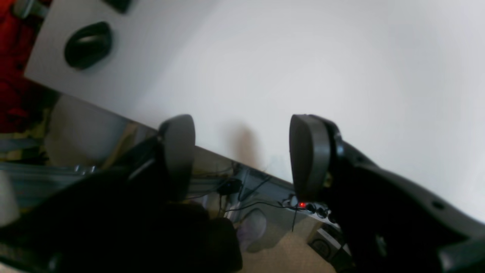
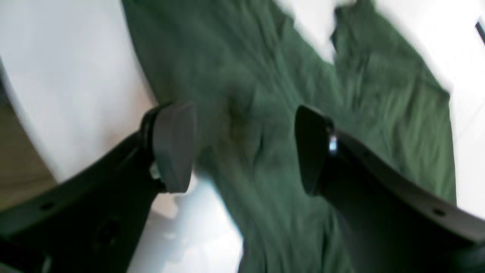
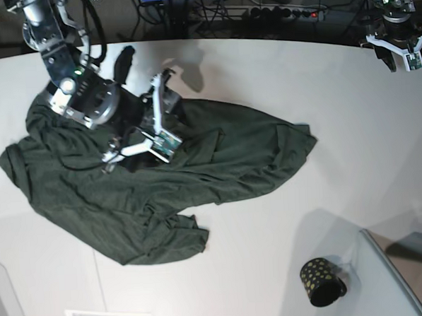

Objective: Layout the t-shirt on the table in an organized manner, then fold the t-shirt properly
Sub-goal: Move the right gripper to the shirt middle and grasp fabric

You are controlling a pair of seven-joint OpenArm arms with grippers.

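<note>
**Plainly, an empty pincer over a crumpled shirt**

Evidently the right gripper (image 2: 244, 148) stood with its jaws well apart, nothing between them, hovering just above the t-shirt (image 3: 156, 186). The right wrist view was blurred, so whether a pad brushed the cloth could not be told. From the base view the gripper (image 3: 156, 122) sat over the shirt's upper part, the bulk of the fabric running toward five o'clock and seven o'clock in loose folds across the table (image 3: 263, 70).

To do this step well, I judged, the pincer should drop onto a single outer edge, a hem or sleeve, not a bunched ridge, and draw it outward, low and slow.

The left gripper (image 1: 242, 155), jaws likewise apart and empty, hung near the table's far edge at one o'clock, well apart from the cloth.
</note>
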